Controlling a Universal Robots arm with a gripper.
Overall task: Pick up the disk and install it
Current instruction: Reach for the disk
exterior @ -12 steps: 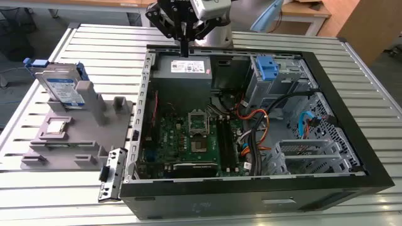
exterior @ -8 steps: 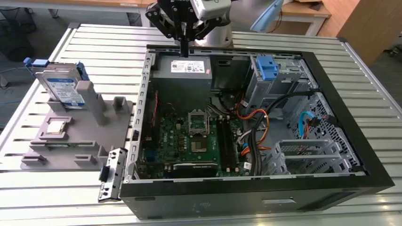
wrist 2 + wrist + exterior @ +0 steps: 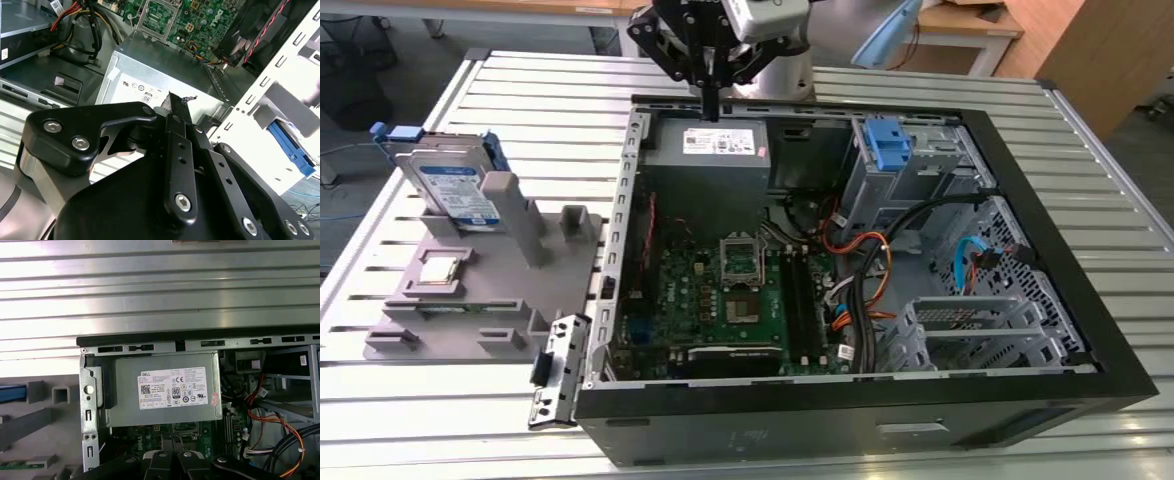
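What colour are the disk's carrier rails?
Blue; the disk shows best in the exterior view.

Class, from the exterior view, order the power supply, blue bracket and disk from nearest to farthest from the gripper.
1. Power supply, just under the gripper.
2. Blue bracket, in the case, exterior view's right.
3. Disk, on the stand, exterior view's left.

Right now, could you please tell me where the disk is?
The disk stands upright in the grey fixture at the exterior view's left, just outside the open computer case.
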